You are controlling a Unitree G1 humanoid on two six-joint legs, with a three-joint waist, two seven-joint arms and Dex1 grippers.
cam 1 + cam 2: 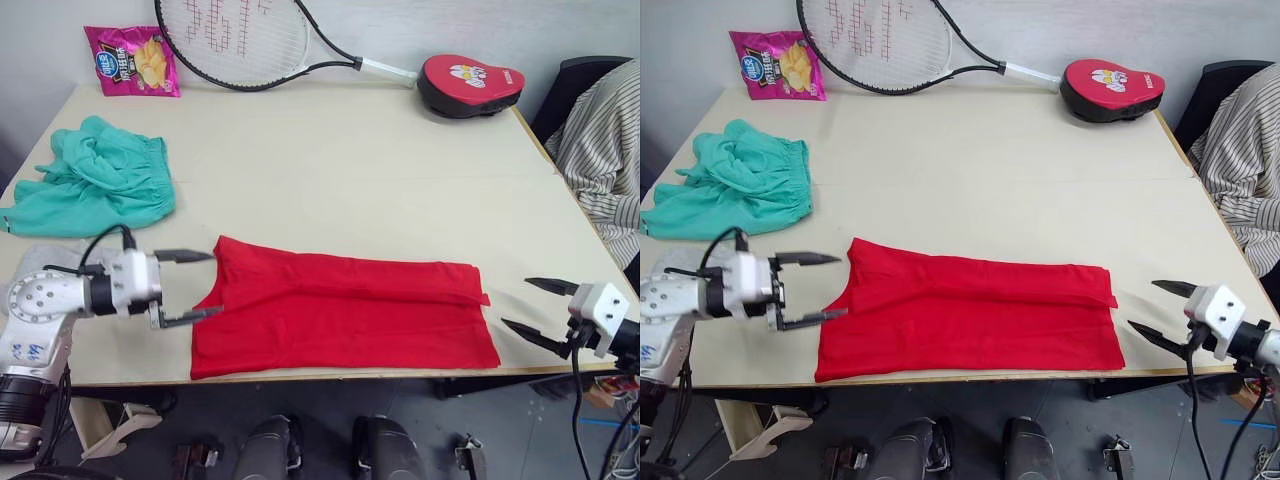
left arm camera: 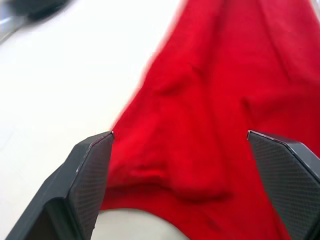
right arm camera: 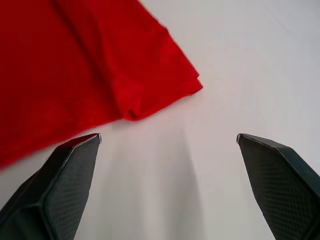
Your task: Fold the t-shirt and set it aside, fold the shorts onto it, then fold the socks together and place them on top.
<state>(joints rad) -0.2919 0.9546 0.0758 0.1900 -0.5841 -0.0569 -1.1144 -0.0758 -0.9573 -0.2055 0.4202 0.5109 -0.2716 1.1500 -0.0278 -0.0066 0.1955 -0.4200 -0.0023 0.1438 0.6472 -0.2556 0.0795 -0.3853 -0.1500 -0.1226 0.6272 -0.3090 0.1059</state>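
Pink snack bag [image 1: 132,60], tennis racket [image 1: 240,42] and red pad [image 1: 469,85] along the table's [image 1: 400,170] far edge

The counter [image 1: 400,170] lies bare mid-span; the t-shirt [image 1: 340,315] lines the near edge (shorts [image 1: 100,180] crowd the left edge).

Head stereo pair looks forward-down over table [image 1: 400,170], whole top shared. Wrist cameras sit low and close, both facing t-shirt [image 1: 340,315] from opposite ends.

Red t-shirt [image 1: 970,310] lies flat between two open end effectors.
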